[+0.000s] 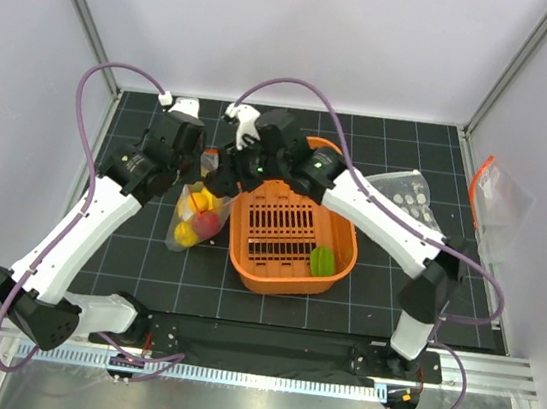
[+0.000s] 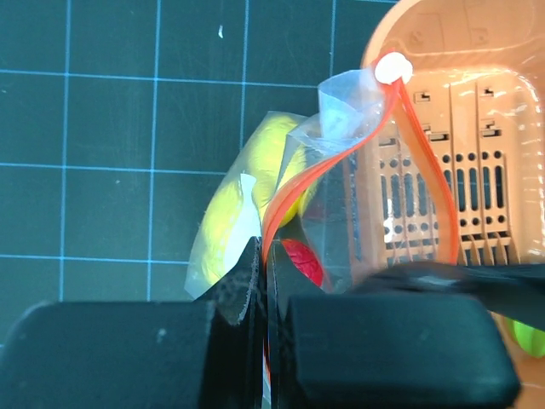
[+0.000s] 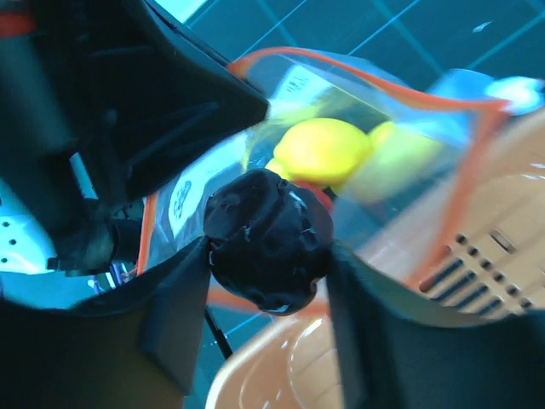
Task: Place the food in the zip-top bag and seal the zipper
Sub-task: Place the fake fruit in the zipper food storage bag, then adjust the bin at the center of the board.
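The zip-top bag (image 1: 193, 222) lies left of the orange basket (image 1: 342, 236), its mouth held up and open. Yellow food (image 1: 189, 231) and one red piece (image 1: 209, 222) sit inside it. My left gripper (image 1: 200, 167) is shut on the bag's orange-red zipper (image 2: 294, 192) at the near lip; in the left wrist view the gripper (image 2: 266, 252) pinches the strip. My right gripper (image 3: 268, 256) is opening around the dark purple food (image 3: 268, 234), just above the open mouth, with yellow food (image 3: 324, 149) below. One green piece (image 1: 322, 261) lies in the basket.
A clear bag printed with white dots (image 1: 408, 195) lies right of the basket under my right arm. Another clear bag with an orange strip (image 1: 496, 199) leans on the right wall. The two grippers are close together at the bag's mouth.
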Motion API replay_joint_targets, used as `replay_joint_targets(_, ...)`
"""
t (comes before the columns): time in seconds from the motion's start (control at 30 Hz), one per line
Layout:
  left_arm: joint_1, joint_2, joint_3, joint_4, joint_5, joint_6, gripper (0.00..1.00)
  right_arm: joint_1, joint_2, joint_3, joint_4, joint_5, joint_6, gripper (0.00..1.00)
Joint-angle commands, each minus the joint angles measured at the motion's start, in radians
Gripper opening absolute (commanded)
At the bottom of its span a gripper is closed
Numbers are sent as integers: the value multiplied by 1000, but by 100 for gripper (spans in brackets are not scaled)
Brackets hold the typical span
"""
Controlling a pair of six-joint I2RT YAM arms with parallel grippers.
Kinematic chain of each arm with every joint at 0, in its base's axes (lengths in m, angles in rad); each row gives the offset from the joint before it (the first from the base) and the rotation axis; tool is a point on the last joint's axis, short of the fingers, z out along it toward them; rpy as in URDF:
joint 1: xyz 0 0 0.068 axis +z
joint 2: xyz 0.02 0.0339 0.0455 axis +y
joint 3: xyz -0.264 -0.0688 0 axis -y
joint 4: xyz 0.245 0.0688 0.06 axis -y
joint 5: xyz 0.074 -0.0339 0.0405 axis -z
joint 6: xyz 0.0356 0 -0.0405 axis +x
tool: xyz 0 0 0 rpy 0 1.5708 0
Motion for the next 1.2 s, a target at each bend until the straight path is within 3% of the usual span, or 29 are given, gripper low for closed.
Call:
replay_joint_targets(0.0,4,-32,40,21,27,-26,0,30,65,90,18,-30,9,62)
replay_joint_targets(0.03,4,-33,42,21,30,-34,0,32,83,121,3,-26,10,95)
replay_joint_targets(0.07,4,-36,39,17,27,-37,0,32,93,132,-10,-9,9,100)
replay_joint_targets(0.3,4,-45,20,11,-15,-17,0,-39,-76,32,-42,187,47,95)
replay_joint_targets(0.47,4,-50,-1,9,-39,-8,0,-160,-131,40,-222,359,84,80)
replay_joint_targets(0.67,4,-49,-10,12,-25,-14,0,-299,-173,-20,-356,468,39,75)
replay_joint_targets(0.87,4,-47,-3,8,-22,-9,0,-398,-229,-150,-375,438,-7,75)
replay_joint_targets(1.17,4,-48,-3,4,-2,-14,0,-448,-239,-383,-277,382,-16,75)
